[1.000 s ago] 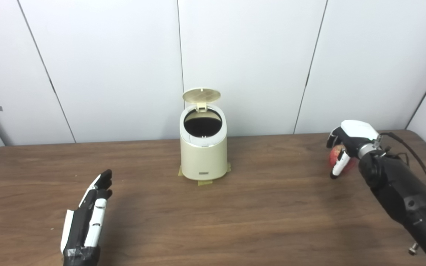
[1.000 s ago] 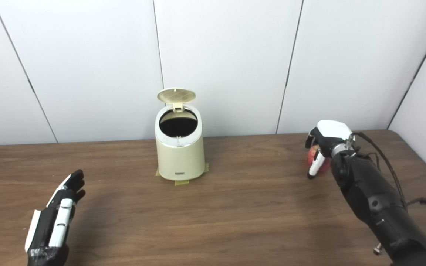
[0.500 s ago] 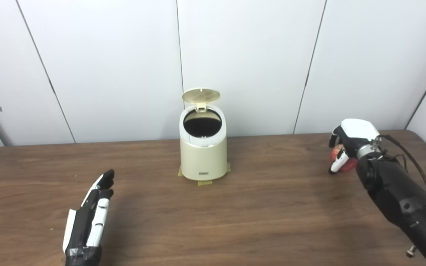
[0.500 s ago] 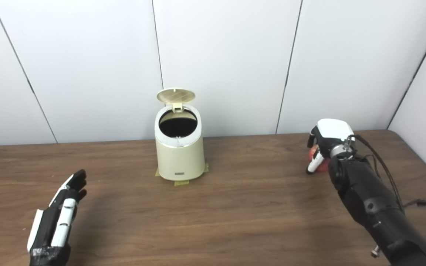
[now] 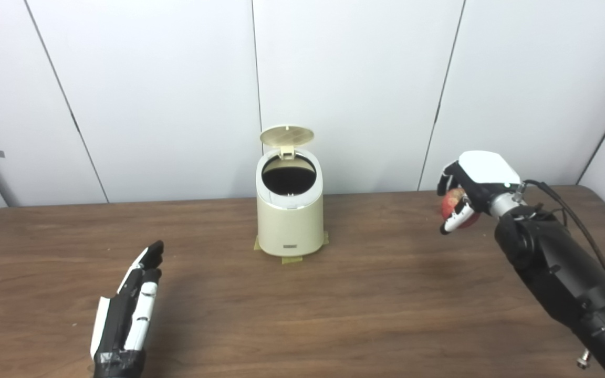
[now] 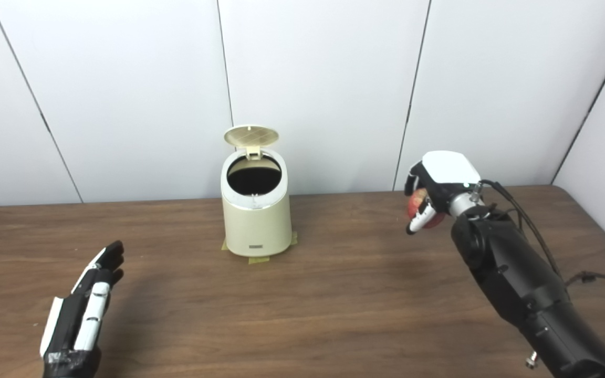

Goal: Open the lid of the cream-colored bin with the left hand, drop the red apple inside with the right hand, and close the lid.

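The red apple [image 5: 454, 205] is sitting in the right hand [image 5: 473, 181], up off the surface and well to the right of the cream-colored bin [image 5: 289, 220]. The fingers [image 5: 454, 220] are curling around it and gripping it, so only a patch of red is showing beneath the white back of the hand. The bin's lid [image 5: 287, 136] is standing upright at the back, leaving the dark mouth showing; what is inside is too dark to make out. The left hand [image 5: 126, 310] is hovering well up over the near left of the surface, fingers stretched out straight and close together, holding nothing. The brown wooden surface [image 5: 376, 294] is carrying tape tabs at the bin's foot. White wall panels are standing behind.
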Motion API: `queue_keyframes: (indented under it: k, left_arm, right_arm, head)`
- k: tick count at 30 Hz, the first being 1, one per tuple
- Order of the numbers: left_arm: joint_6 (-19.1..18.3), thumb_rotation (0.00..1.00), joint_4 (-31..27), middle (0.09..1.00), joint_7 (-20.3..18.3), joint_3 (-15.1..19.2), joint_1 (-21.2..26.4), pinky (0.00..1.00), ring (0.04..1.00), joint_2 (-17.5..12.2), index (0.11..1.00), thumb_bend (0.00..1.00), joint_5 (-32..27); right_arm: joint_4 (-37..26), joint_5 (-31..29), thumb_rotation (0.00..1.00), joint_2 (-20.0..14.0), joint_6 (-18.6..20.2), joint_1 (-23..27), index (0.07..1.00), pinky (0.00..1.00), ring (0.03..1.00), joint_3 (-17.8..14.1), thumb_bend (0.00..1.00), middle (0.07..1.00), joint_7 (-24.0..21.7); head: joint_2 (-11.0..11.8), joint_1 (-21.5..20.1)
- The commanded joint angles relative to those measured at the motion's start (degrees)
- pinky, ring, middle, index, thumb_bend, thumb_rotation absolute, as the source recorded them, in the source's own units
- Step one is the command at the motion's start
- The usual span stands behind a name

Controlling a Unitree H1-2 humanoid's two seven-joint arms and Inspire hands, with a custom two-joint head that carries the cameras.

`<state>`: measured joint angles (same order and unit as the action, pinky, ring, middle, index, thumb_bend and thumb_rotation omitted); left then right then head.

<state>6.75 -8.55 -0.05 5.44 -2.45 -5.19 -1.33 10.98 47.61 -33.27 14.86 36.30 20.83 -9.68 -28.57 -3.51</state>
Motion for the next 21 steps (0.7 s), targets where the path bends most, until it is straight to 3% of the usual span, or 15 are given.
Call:
queue_keyframes:
  k: [1, 6, 10, 13, 16, 19, 21]
  left_arm:
    - [0.7, 0.81, -1.3, 0.941, 0.3, -0.1, 1.4, 0.96, 0.966, -0.1, 0.894, 0.36, 0.8]
    - [1.2, 0.81, -0.6, 0.946, 0.3, -0.3, 1.7, 0.97, 0.964, 0.1, 0.897, 0.35, 1.1]
    - [1.1, 0.85, -0.5, 0.942, 0.2, -0.6, 1.7, 0.97, 0.958, 0.2, 0.901, 0.33, 1.4]
    - [1.0, 0.95, -0.5, 0.942, 0.3, -0.6, 1.7, 0.97, 0.96, 0.5, 0.905, 0.31, 0.9]
    - [0.8, 1.0, -0.5, 0.934, 0.5, -0.3, 1.7, 0.96, 0.949, 0.9, 0.901, 0.3, 0.4]
    - [0.7, 1.0, -0.5, 0.938, 0.4, -0.3, 1.7, 0.96, 0.95, 0.9, 0.907, 0.31, 0.5]
    - [0.6, 1.0, -0.6, 0.939, 0.3, -0.3, 1.7, 0.96, 0.952, 1.0, 0.909, 0.31, 0.2]
  right_arm:
    - [-6.4, 1.0, 0.0, -1.5, -1.1, 2.7, 0.494, 0.32, 0.419, -1.4, 0.52, 0.497, -0.8]
    - [-14.9, 1.4, 0.0, -0.4, -2.0, 3.7, 0.46, 0.37, 0.469, -1.4, 0.52, 0.536, -5.6]
    - [-18.8, 2.0, 0.0, 1.5, -3.1, 5.0, 0.442, 0.47, 0.492, -1.4, 0.52, 0.527, -8.0]
    - [-21.1, 1.6, 0.0, 3.2, -4.1, 5.7, 0.446, 0.49, 0.488, -1.5, 0.52, 0.519, -9.1]
    - [-22.5, 0.8, 0.0, 5.6, -6.9, 6.2, 0.455, 0.52, 0.476, -1.7, 0.52, 0.511, -7.7]
    - [-23.3, 1.3, 0.0, 8.1, -8.1, 6.9, 0.443, 0.48, 0.51, -1.7, 0.52, 0.495, -7.8]
    - [-23.0, 0.6, 0.0, 10.4, -8.6, 7.5, 0.454, 0.39, 0.464, -2.0, 0.52, 0.521, -7.5]
  head:
    - [0.0, 0.0]
    - [0.3, 0.2]
    - [0.4, 0.3]
    - [0.4, 0.4]
    - [0.4, 0.6]
    - [0.4, 0.6]
    - [0.5, 0.7]
